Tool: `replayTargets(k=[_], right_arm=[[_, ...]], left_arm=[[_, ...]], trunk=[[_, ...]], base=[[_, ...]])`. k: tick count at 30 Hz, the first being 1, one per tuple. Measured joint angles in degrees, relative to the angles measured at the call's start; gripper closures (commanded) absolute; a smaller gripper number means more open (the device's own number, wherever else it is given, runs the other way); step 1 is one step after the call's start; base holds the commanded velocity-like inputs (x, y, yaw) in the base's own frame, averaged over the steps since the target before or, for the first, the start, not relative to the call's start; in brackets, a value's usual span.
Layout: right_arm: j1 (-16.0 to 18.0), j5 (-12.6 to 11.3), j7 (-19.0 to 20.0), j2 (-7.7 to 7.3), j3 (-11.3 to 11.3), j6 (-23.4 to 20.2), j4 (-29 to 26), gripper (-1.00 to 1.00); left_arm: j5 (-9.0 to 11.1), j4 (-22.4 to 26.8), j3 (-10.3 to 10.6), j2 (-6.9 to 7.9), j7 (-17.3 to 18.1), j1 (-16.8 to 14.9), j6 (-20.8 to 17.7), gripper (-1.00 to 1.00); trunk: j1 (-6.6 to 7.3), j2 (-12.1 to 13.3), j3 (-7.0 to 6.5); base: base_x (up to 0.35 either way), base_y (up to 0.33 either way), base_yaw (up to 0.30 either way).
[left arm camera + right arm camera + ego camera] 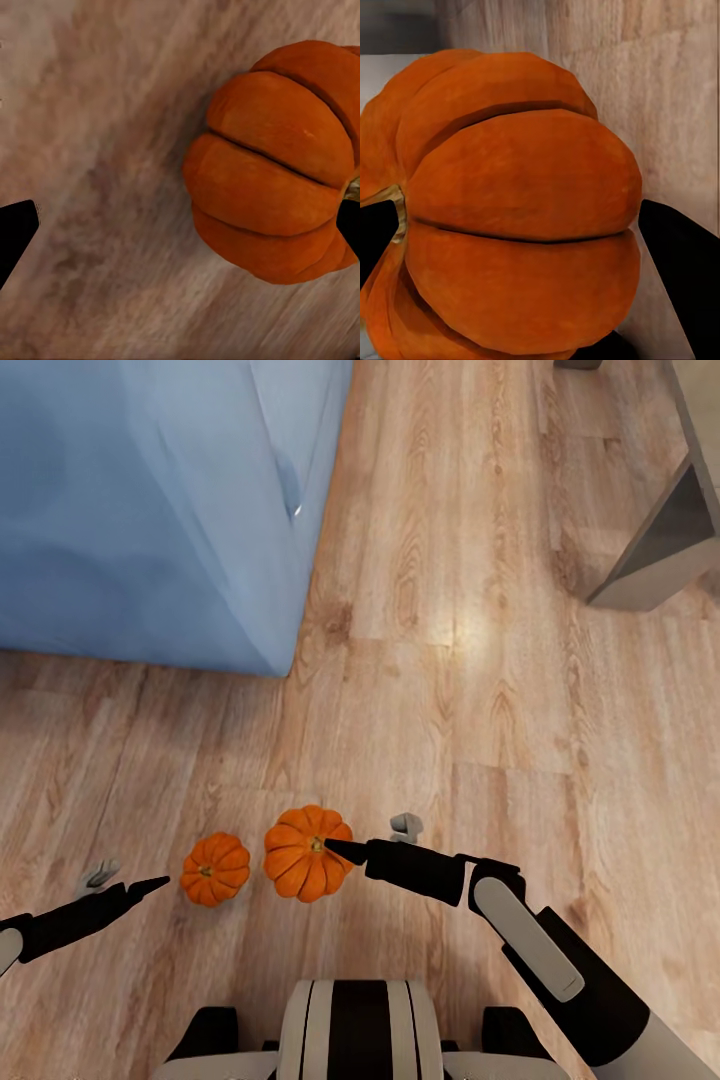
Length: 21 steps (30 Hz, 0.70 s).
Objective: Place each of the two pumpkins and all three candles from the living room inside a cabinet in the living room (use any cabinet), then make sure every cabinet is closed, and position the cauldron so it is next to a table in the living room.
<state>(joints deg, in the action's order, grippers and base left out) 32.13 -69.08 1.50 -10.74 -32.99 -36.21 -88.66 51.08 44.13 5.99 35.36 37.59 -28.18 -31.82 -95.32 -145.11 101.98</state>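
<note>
Right gripper (335,848) clamped on larger pumpkin (305,853), lifted off floor (450,660); left gripper (180,229) apart, smaller pumpkin (274,161) ahead of its fingertips; shallow pinch risks slipping.

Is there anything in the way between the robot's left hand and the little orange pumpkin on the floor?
No. Only bare wooden floor lies between the left gripper and the smaller round orange pumpkin.
</note>
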Motion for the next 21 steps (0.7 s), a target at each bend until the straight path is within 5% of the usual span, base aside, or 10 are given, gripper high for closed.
replayTargets(k=[4,21], right_arm=[[0.00,0.13,-0.06,-0.01,-0.02,0.08,0.01,1.00],[0.00,0.24,-0.07,-0.04,-0.03,0.20,0.00,1.00]], left_arm=[[0.00,0.01,0.05,0.00,0.00,0.00,0.19,-1.00],[0.02,0.24,0.48,-0.09,0.00,-0.01,1.15,-1.00]], trunk=[[-0.10,-0.05,0.89],[-0.10,-0.06,0.89]], base=[[0.000,0.000,0.000],[0.000,-0.046,0.000]])
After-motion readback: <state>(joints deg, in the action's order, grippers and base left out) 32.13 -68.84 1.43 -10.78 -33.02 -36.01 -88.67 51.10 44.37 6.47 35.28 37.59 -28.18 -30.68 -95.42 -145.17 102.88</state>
